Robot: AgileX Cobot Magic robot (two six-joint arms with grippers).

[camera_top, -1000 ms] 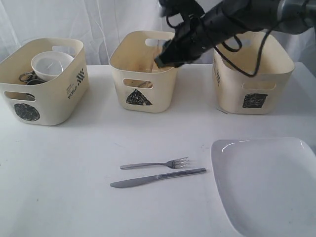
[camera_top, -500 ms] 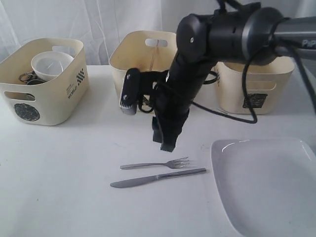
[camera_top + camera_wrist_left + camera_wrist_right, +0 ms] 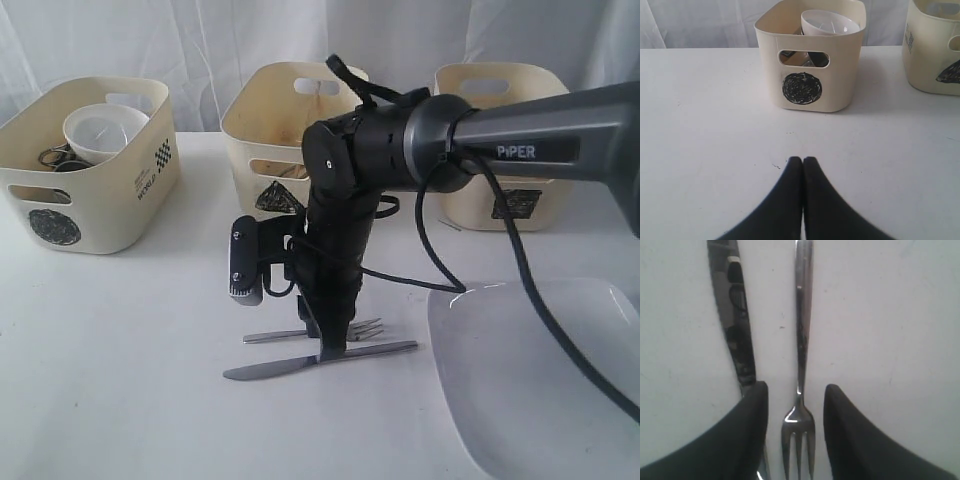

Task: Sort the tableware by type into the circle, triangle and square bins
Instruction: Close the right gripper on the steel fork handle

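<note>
Right claw (image 3: 796, 392) straddles fork (image 3: 802, 335); knife (image 3: 737, 330) partly hidden.

Three cream tubs (image 3: 100, 200) (image 3: 260, 130) (image 3: 560, 200), one white bowl (image 3: 95, 130), one fork (image 3: 275, 336), one knife (image 3: 270, 369) and one white plate (image 3: 500, 400) are sitting in plain sight.
</note>
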